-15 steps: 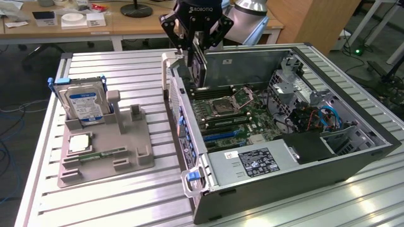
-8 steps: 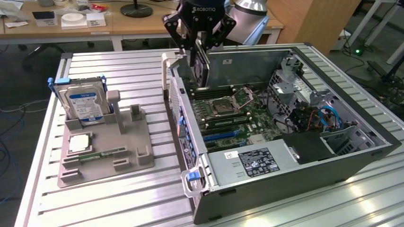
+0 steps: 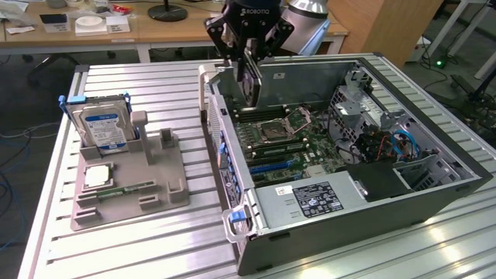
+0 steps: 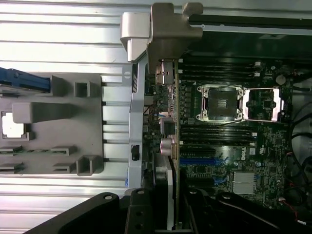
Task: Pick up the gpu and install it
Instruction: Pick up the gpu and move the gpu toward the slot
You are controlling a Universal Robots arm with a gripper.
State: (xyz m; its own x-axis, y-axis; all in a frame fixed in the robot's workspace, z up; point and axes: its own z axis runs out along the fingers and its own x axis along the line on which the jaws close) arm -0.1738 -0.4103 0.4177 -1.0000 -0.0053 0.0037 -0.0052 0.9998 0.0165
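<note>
My gripper (image 3: 248,58) is shut on the gpu (image 3: 250,84), which hangs on edge with its silver end bracket (image 3: 217,72) toward the exterior view's far side. The card is over the far left part of the open computer case (image 3: 434,192), above the motherboard (image 3: 291,139) and apart from it. In the wrist view the gpu (image 4: 168,146) is seen edge-on between my fingers (image 4: 141,212), its bracket (image 4: 170,29) over the case's rear wall. The blue expansion slots (image 4: 197,161) lie just beside the card's line.
A grey parts holder (image 3: 155,192) on the slatted metal table (image 3: 139,250) carries a hard drive with a blue label (image 3: 104,125), a processor chip (image 3: 97,174) and a memory stick (image 3: 124,189). The case holds a power supply (image 3: 306,200), drive cages and cables (image 3: 387,145).
</note>
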